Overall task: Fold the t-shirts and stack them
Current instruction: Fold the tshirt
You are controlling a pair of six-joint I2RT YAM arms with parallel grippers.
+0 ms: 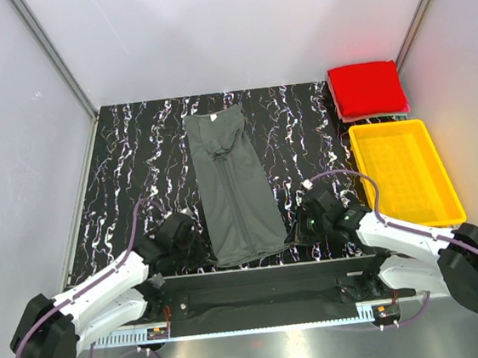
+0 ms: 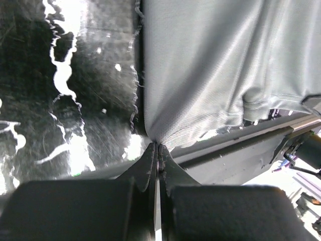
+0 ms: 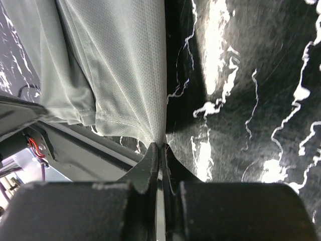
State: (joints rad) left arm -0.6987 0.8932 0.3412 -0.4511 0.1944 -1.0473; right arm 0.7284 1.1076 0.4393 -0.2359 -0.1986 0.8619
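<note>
Top: grey t-shirt (image 1: 233,188) lies as a narrow strip between the arms, collar far. Left gripper (image 1: 196,245) and right gripper (image 1: 296,234) sit at its near hem corners. Folded red shirt (image 1: 368,88) sits well beyond the right jaws.

Left wrist: left gripper (image 2: 158,148) is pinched tight on a hem corner, fabric (image 2: 215,65) ahead-right.

Right wrist: right gripper (image 3: 160,146) is clamped on its corner, fabric (image 3: 125,65) ahead-left.

Looks like the hem-to-collar fold. Next: lift both corners together and carry them forward evenly.

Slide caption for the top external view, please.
Left hand and right hand pinch the near hem corners of the lengthwise-folded grey t-shirt on the black marbled table.
</note>
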